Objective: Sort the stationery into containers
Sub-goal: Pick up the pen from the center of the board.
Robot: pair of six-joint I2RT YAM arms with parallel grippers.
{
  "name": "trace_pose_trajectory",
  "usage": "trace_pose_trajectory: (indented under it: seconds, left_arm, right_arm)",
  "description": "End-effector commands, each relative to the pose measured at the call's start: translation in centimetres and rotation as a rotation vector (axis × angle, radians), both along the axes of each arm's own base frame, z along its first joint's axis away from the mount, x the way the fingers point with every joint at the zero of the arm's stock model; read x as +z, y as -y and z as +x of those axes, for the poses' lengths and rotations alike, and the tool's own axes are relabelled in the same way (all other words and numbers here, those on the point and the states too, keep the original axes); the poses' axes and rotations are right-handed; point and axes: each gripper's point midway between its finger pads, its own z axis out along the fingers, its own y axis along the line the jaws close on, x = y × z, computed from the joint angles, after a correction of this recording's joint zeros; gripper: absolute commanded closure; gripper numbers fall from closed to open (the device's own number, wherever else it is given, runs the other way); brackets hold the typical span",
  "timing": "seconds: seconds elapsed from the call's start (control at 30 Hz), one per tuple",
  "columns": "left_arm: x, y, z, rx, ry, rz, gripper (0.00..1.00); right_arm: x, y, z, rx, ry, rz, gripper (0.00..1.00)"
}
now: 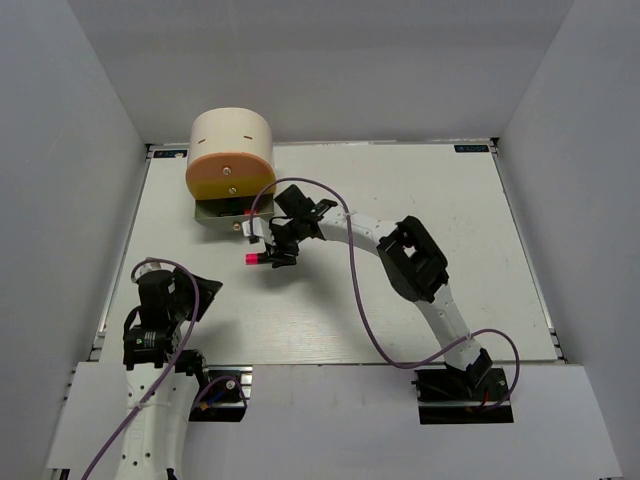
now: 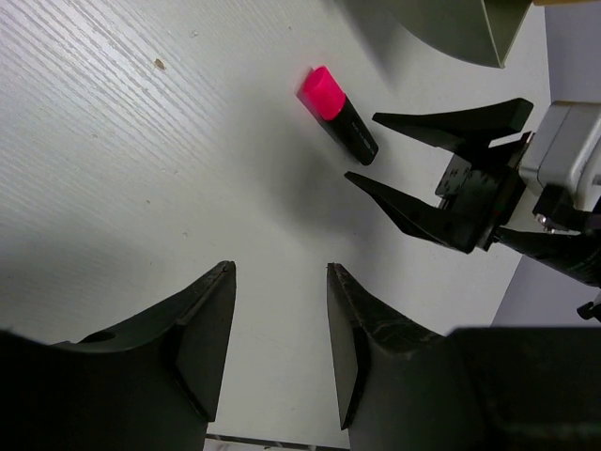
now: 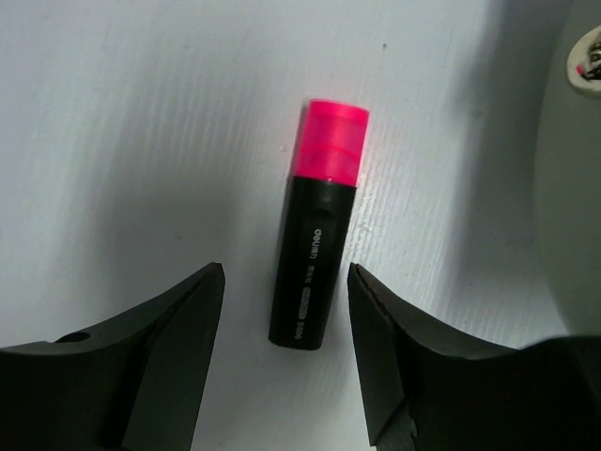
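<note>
Left pincer (image 2: 279, 282): jaws spread, empty, poised over bare, grained white bench (image 1: 420, 190) near the front-left edge. Farther in, the right arm reaches leftward across the bench with its elbow raised. The right pincer (image 3: 285, 277) is spread, its fingers flanking the butt end of the pink-capped black marker (image 3: 302, 301), which lies flat and clear of both. Beyond stands the round cream cabinet (image 1: 232, 132), its dark lowest drawer (image 1: 222, 210) projecting.

The pink-capped marker (image 2: 338, 115) lies flat — the right hand (image 2: 362, 147), open, just beside its black end.
</note>
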Motion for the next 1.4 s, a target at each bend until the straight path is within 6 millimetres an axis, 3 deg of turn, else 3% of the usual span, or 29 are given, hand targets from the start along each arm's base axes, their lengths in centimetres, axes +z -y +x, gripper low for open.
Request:
trace_pose_trajectory:
  seconds: [0.0,0.23,0.57,0.67,0.87,0.97,1.0,1.07,1.1,1.17,1.2,1.3,1.37]
  left_arm:
    - [-0.1,0.1,-0.1,-0.006,0.001,-0.005,0.46]
    - [0.1,0.1,0.0,-0.012,0.002,0.003,0.46]
    - [0.0,0.1,0.0,-0.017,-0.006,0.009,0.46]
    - [0.0,0.1,0.0,-0.017,-0.006,0.009,0.46]
    - [0.1,0.1,-0.1,-0.017,0.003,0.010,0.46]
    - [0.3,0.0,0.1,-0.017,0.012,0.010,0.46]
    - [0.3,0.0,0.1,-0.017,0.012,0.010,0.46]
    - [0.5,0.2,0.2,-0.024,0.022,0.006,0.46]
    - [0.6,0.2,0.4,-0.024,0.032,0.006,0.46]
    - [0.5,0.4,0.4,-0.033,0.033,0.000,0.46]
    - [0.5,0.4,0.4,-0.033,0.033,0.000,0.46]
    - [0.7,0.3,0.8,-0.033,0.044,0.001,0.46]
    - [0.7,0.3,0.8,-0.033,0.044,0.001,0.46]
  right_arm:
    - [1.7,-1.5,1.3,-0.026,0.047,0.029,0.38]
    - [0.0,-1.5,1.6,-0.050,0.038,-0.005,0.40]
    - [-2.3,0.1,-0.4,-0.016,-0.022,-0.071,0.50]
    - [-2.7,0.5,-0.9,-0.003,-0.029,-0.089,0.56]
    - [-3.0,1.9,-3.1,0.040,-0.073,-0.136,0.87]
    - [-0.6,1.9,-3.9,0.049,-0.099,-0.103,1.00]
    - [1.9,1.7,-3.8,0.051,-0.085,-0.062,1.00]
    - [3.6,1.5,-3.7,0.031,-0.096,-0.029,1.00]
    - [6.5,1.1,-3.5,0.023,-0.064,0.018,1.00]
    - [8.9,0.5,-2.9,-0.006,-0.050,0.063,1.00]
    - [11.4,0.1,-2.4,-0.014,-0.007,0.118,1.00]
    - [15.0,-0.9,-0.7,-0.071,0.081,0.202,1.00]
    - [16.2,-1.1,1.0,-0.135,0.144,0.215,1.00]
